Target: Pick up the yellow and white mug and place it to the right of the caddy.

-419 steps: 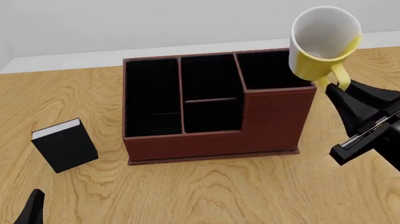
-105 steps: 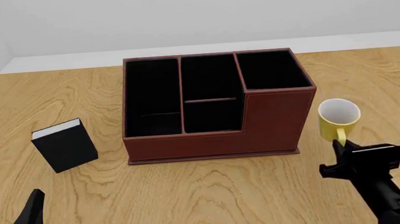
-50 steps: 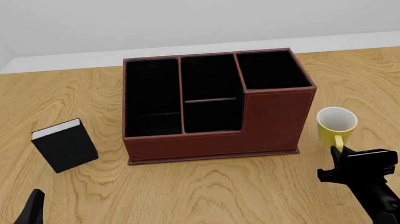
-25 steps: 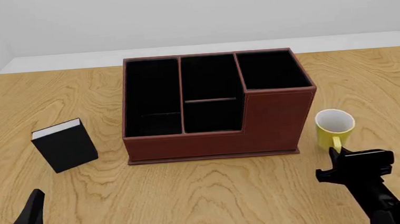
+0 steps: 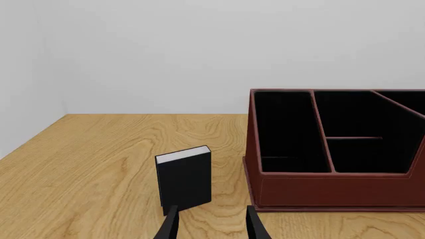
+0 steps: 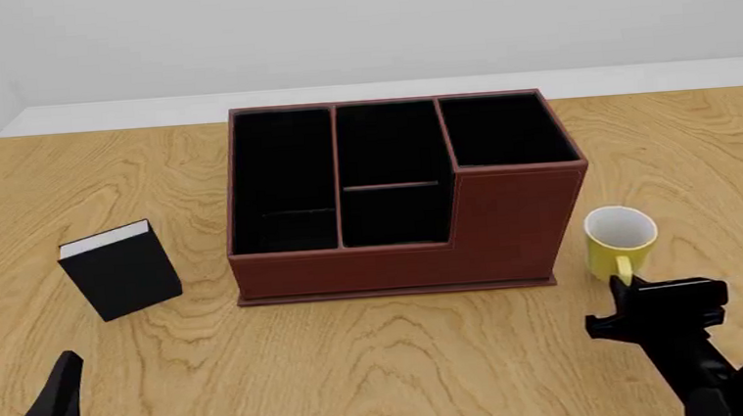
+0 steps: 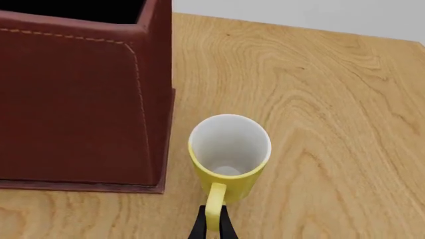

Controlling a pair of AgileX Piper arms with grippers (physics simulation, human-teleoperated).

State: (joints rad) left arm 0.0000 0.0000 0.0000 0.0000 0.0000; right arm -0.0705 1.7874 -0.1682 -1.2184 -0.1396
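Most of the job looks done: the yellow and white mug (image 6: 621, 241) stands upright on the tabletop (image 6: 396, 363), mouth up, just beyond the right hand (image 6: 651, 298) and with its loop handle pointing back toward that hand. In the right wrist view the mug (image 7: 229, 158) sits near the caddy (image 7: 79, 99) but apart from it, a strip of bare wood showing between the mug wall and the caddy's base lip. That places it on the caddy's right side, beside the taller end section (image 6: 515, 193), which is where the task wants it.

What seems left is the release. The right hand's fingers (image 7: 199, 228) are drawn together on the yellow handle (image 7: 214, 209), pinching it, so the mug is set down but not yet let go. Opening and backing straight away would likely finish things.

Far off to the other side, the left hand (image 5: 211, 226) hovers with its fingers apart, holding nothing, a small black book (image 5: 184, 178) standing just ahead of it.
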